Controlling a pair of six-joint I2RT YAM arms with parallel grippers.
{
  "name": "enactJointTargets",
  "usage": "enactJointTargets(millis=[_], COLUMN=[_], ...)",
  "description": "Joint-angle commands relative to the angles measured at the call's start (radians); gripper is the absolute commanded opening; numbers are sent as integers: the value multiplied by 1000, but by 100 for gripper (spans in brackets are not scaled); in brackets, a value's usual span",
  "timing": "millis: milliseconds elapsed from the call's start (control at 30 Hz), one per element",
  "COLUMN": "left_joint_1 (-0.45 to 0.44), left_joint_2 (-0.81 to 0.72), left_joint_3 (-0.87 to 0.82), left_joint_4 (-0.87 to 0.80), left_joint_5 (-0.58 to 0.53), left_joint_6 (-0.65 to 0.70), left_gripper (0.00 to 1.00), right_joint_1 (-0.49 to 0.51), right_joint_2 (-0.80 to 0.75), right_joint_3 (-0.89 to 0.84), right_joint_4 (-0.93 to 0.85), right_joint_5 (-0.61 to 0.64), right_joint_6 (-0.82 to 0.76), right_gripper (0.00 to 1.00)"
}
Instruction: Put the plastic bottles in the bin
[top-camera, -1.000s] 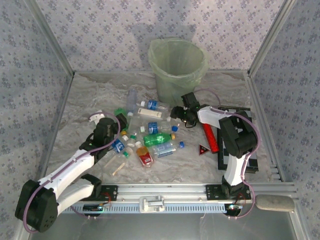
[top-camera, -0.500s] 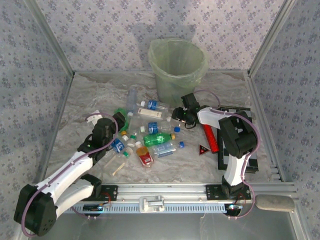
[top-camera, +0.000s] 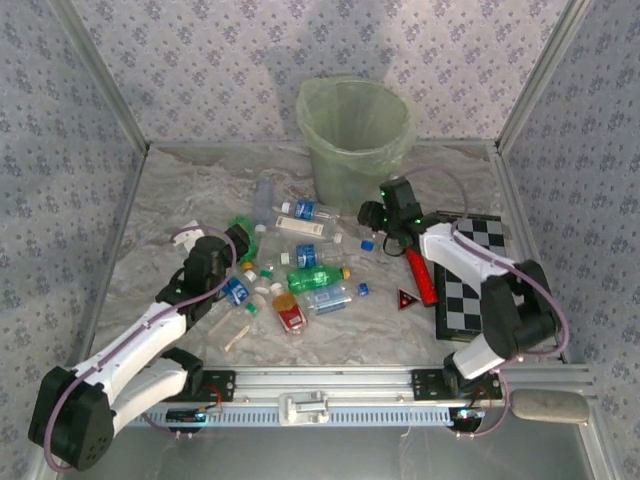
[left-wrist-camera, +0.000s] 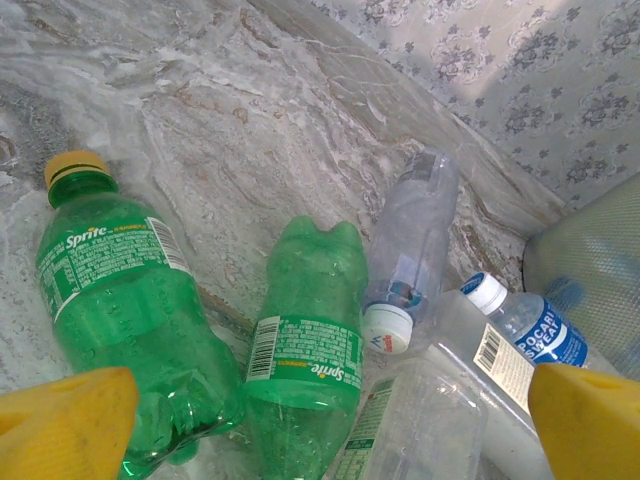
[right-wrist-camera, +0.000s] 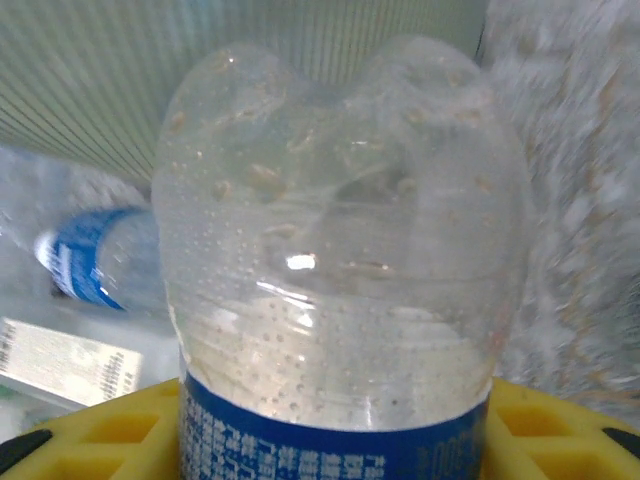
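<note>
The right end effector (top-camera: 372, 215), just in front of the bin (top-camera: 312, 120), pinches a clear blue-labelled bottle (right-wrist-camera: 340, 270) between its yellow pads (right-wrist-camera: 110, 430). The bottle's long axis runs straight out from the wrist, its lobed base pointing toward the bin's ribbed green wall. The left end effector (left-wrist-camera: 320, 425) hangs spread wide over two green Sprite bottles (left-wrist-camera: 110, 290) lying side by side on the table (top-camera: 200, 190), one cap-away and the other base-away, while a red tube (top-camera: 422, 275), a red triangle (top-camera: 407, 298) and a checkerboard (top-camera: 470, 280) lie to the right of the scattered bottles.
</note>
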Motion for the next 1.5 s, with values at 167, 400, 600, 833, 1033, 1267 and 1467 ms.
enactJointTargets(millis=[167,400,600,833,1033,1267,1467], left_joint_1=[24,42,47,49,49,56,59], left_joint_2=[21,49,55,20,-30,-96,-133], left_joint_3=[-8,-4,1,-12,-25,-43,-54], left_joint_4=[31,62,54,17,-23,-75,-103], left_joint_5=[12,48,82,90,87,66,55], left_joint_6=[14,21,30,10,13,19,22], left_gripper=[100,100,100,100,100,100,100], right_joint_1=[-29,-60,-74,-65,-63,-49,-39], right_joint_2=[-230,-309,-237,-35,171,383,503], right_joint_3=[76,170,359,602,799,1009,1103], right_joint_4=[-122,-79,-18,-28,-77,-188,-253], right_joint_5=[266,277,207,95,38,18,0], right_joint_6=[-204,-284,-358,-378,-370,-390,-384], right_gripper=[54,53,53,53,53,55,55])
